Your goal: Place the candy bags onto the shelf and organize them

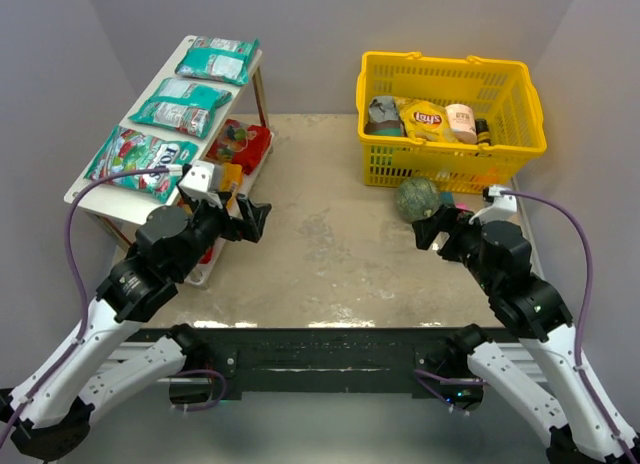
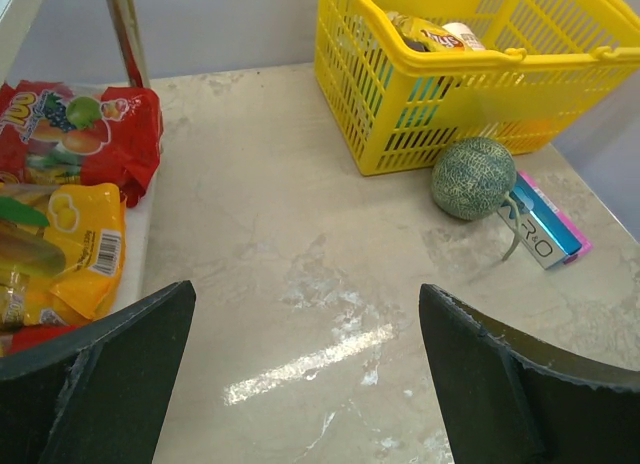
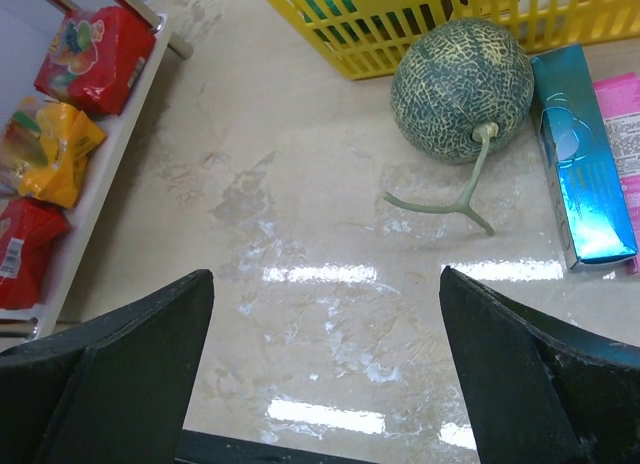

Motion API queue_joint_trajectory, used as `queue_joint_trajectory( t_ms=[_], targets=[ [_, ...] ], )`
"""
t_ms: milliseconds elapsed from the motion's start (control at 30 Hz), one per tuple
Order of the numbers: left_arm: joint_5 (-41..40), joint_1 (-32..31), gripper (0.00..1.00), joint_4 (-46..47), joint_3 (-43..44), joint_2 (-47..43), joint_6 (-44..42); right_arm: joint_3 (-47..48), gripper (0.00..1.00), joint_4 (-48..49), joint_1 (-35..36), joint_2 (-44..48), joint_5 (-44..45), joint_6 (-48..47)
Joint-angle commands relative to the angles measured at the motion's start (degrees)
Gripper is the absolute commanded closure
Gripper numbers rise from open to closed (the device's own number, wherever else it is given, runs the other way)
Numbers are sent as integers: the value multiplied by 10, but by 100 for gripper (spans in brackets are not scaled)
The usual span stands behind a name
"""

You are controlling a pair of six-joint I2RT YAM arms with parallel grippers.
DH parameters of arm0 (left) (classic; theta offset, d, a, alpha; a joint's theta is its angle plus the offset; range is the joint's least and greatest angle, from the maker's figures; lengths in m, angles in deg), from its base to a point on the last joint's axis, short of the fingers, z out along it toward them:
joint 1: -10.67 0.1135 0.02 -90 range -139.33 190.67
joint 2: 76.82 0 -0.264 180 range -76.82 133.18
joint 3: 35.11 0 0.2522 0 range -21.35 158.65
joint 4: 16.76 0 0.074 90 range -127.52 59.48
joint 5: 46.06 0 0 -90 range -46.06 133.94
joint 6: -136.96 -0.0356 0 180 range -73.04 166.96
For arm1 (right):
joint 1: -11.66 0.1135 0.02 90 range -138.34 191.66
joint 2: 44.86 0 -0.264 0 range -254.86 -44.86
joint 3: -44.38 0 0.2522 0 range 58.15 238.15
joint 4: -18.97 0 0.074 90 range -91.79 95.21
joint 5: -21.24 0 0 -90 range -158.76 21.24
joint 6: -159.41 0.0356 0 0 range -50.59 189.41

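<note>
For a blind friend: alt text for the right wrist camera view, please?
The right gripper, open and empty, hangs over a beige table. Ahead lies a green melon beside a blue box and yellow basket; red and yellow candy bags sit on the shelf at left.

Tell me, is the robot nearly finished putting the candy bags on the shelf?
Nearly, it seems. Done: three teal and green bags lie on the shelf top tier, two red bags and a yellow bag on the lower one. In hand: nothing; left gripper and right gripper are open and empty. Left: I see no candy bag loose on the table; whether the yellow basket hides one, I cannot tell.
</note>
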Motion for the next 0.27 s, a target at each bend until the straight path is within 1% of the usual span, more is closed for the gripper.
queue_joint_trajectory(
  t_ms=[0, 233],
  targets=[
    [22, 1, 0, 16, 2, -18, 16, 32, 1, -4, 1, 9, 8, -12],
    [20, 0, 0, 19, 9, -19, 16, 33, 1, -8, 1, 10, 6, -14]
  ],
)
